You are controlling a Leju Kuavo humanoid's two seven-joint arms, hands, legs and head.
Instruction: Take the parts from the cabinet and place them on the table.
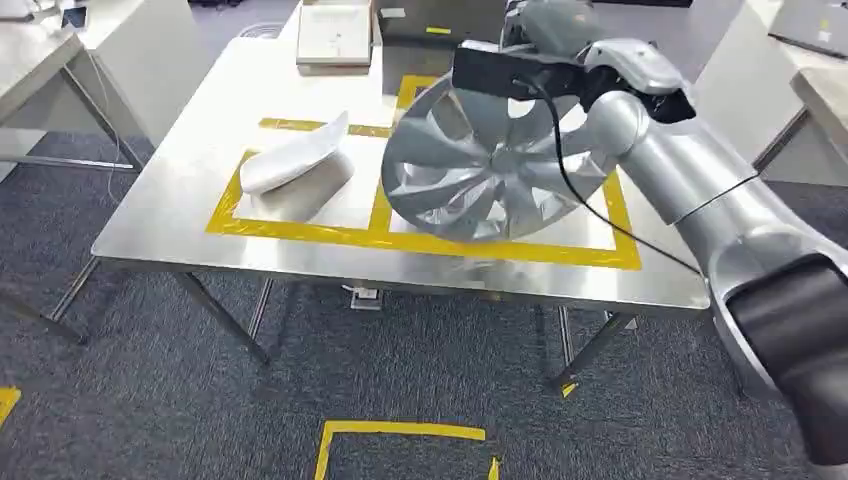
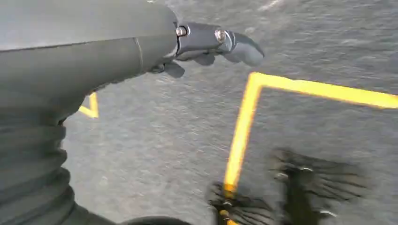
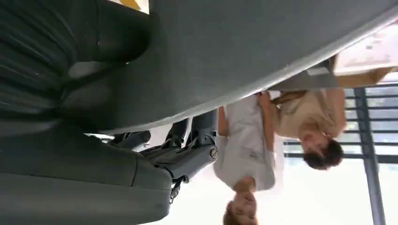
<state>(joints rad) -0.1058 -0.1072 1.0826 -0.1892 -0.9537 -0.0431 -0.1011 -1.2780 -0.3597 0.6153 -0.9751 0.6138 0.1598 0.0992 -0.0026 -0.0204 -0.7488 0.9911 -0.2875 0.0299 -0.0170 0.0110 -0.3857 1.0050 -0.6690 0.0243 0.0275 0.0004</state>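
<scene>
A silver spoked wheel hub (image 1: 480, 165) stands tilted over the right yellow-taped square of the steel table (image 1: 170, 210), its lower edge at or just above the tabletop. My right hand (image 1: 560, 30) grips its upper rim from behind. In the right wrist view the dark fingers (image 3: 187, 157) curl around the grey rim (image 3: 244, 61). A white curved part (image 1: 295, 160) lies in the left taped square. My left hand (image 2: 206, 47) hangs over the grey carpet, holding nothing.
A flat white box (image 1: 335, 35) sits at the table's far edge. Other tables stand at the far left (image 1: 30, 60) and far right (image 1: 820, 80). Yellow tape (image 1: 400, 435) marks the floor in front. Two people (image 3: 263, 145) stand beyond the table.
</scene>
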